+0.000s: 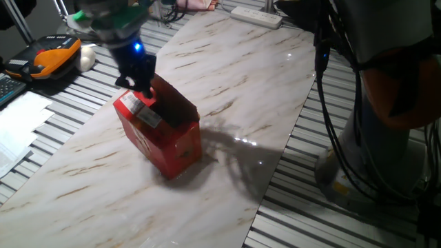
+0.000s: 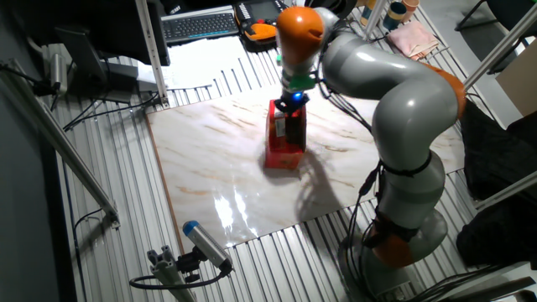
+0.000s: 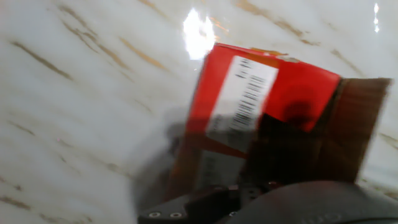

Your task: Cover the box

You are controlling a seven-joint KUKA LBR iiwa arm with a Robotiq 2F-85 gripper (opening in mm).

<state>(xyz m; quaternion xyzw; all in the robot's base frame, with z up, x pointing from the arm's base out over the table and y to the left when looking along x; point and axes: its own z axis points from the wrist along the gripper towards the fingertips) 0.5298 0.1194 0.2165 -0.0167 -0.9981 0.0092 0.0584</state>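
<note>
A marble-patterned board (image 1: 234, 89) lies on a ribbed metal table (image 1: 62, 131). Beyond the board sit a keyboard (image 2: 200, 25) and white power strip (image 1: 256, 16).

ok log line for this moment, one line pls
task: cover the box | box: upright on table, one flap folded, one raised | tool: at box top | state: unclear

A robotics lab or test bench, by the look of it: a marble-patterned board (image 2: 226, 180) lies on a ribbed metal bench top (image 2: 117, 210), and everything else crowds around that board. Behind it sit a keyboard (image 2: 200, 25) and loose papers (image 1: 17, 120); at its far end a white power strip (image 1: 256, 16); beside it cable bundles (image 1: 334, 117) hang down, and a metal frame post (image 2: 149, 46) rises near its corner
</note>
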